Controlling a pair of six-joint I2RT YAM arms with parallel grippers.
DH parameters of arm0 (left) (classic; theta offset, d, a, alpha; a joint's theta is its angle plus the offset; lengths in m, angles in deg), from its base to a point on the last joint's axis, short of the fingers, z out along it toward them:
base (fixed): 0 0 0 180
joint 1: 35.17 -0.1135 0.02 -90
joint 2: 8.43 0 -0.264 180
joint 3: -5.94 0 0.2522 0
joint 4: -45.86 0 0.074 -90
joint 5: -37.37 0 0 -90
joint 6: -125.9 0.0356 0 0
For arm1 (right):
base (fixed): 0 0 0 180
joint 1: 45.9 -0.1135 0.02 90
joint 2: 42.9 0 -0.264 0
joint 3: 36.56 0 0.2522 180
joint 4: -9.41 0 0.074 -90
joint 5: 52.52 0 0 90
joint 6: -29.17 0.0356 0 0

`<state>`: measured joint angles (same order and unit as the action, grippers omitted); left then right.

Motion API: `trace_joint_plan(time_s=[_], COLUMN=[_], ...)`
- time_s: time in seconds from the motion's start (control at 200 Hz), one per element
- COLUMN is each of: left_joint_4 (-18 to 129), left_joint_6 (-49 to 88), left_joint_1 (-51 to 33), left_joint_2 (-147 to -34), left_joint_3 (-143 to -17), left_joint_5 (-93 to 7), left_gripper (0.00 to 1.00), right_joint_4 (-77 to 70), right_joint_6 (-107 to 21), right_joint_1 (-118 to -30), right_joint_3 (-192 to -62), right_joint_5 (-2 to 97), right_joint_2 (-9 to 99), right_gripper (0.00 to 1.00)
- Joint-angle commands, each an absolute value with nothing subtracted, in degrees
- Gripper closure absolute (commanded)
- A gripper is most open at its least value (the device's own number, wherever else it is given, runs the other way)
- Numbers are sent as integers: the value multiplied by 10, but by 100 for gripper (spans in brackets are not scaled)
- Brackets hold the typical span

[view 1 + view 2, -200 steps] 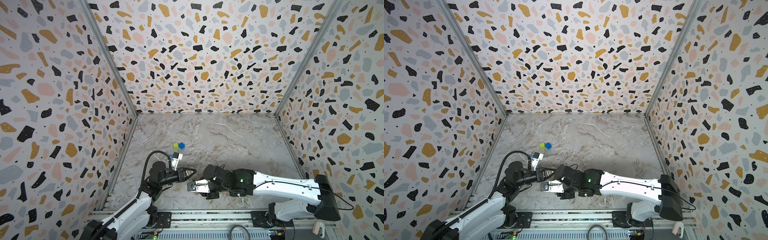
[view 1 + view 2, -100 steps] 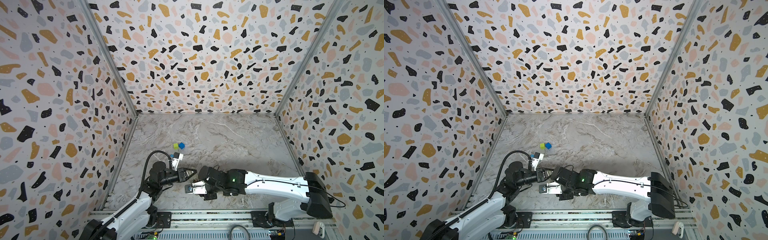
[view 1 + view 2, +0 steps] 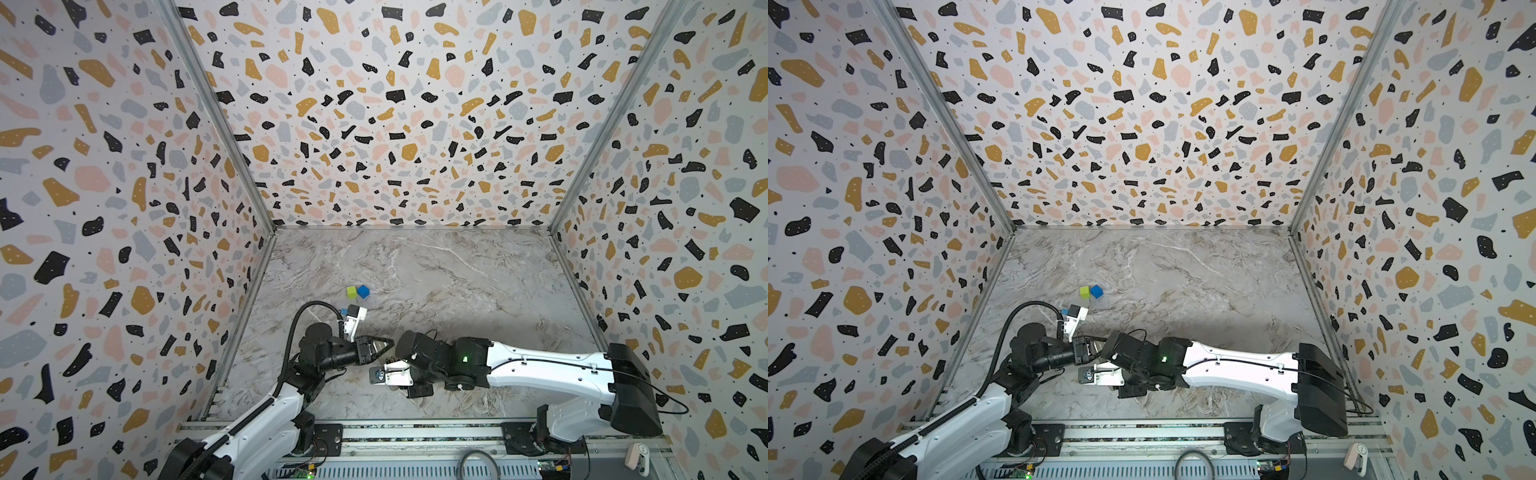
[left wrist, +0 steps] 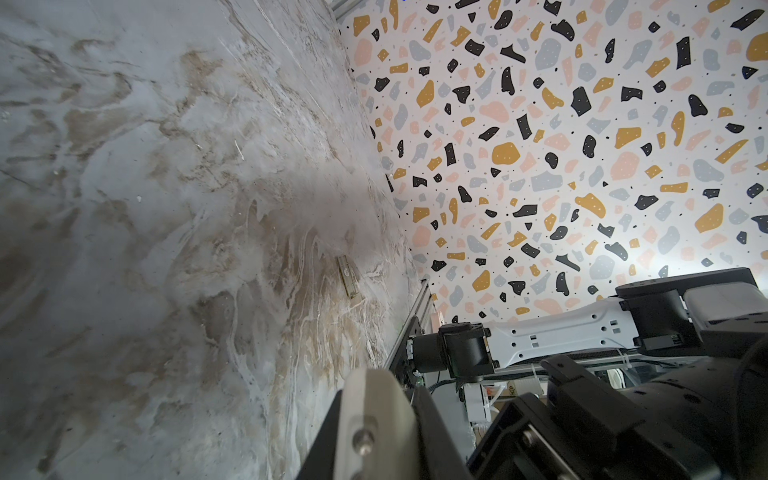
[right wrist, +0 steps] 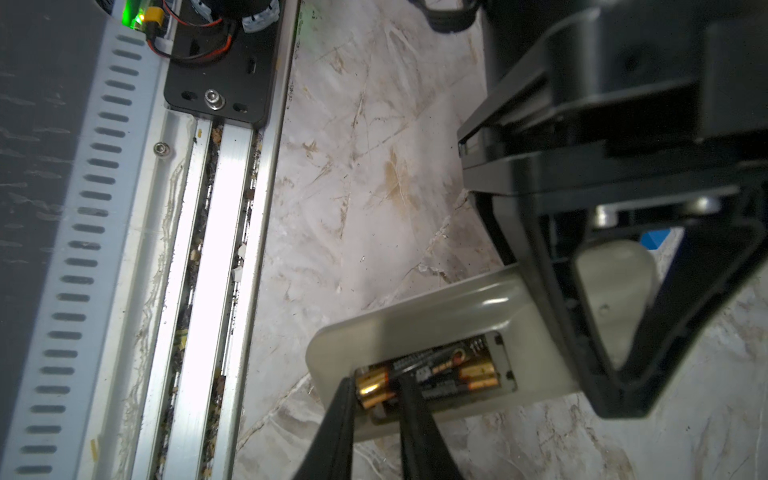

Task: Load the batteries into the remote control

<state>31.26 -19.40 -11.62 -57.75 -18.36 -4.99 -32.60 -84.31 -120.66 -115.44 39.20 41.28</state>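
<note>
**A:** Where is the remote control (image 5: 436, 316)?

**B:** Near the front of the bench (image 3: 457, 270), close to the metal rail (image 5: 216, 249). It is back side up with its battery bay open. It is held up clear of the bench.

**A:** What holds it?

**B:** The left gripper (image 3: 386, 344). Its fingers (image 5: 611, 299) are clenched on the end of the remote control away from the bay.

**A:** And the batteries (image 5: 478, 376)?

**B:** They sit in the bay, dark bodies with coppery ends.

**A:** The right gripper (image 5: 376, 384)?

**B:** It reaches in from the other side, tip to tip with the left gripper in a top view. Its slim black fingers (image 5: 340, 415) are only narrowly parted. One is at a coppery end and one lies across the dark body. I cannot tell whether they pinch it or merely touch it.

**A:** Anything else?

**B:** A green cube (image 3: 351, 291) and a blue cube (image 3: 363, 291) touch each other farther back.
</note>
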Motion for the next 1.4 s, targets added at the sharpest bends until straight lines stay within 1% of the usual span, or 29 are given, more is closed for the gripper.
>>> trace_joint_plan(time_s=[0.0,1.201,1.391], left_joint_4=[279,242,242], left_joint_6=[-200,-225,-225], left_joint_1=[-113,-97,-95], left_joint_2=[-579,-579,-578], left_joint_3=[-202,-198,-198], left_joint_5=[-33,-19,-19], left_gripper=[100,100,100], right_joint_4=[-323,-275,-271], right_joint_6=[-848,-850,-845], right_joint_1=[-1203,-1177,-1174], right_joint_3=[-1155,-1141,-1137], right_joint_5=[381,355,344], right_joint_2=[418,446,447], right_gripper=[78,85,89])
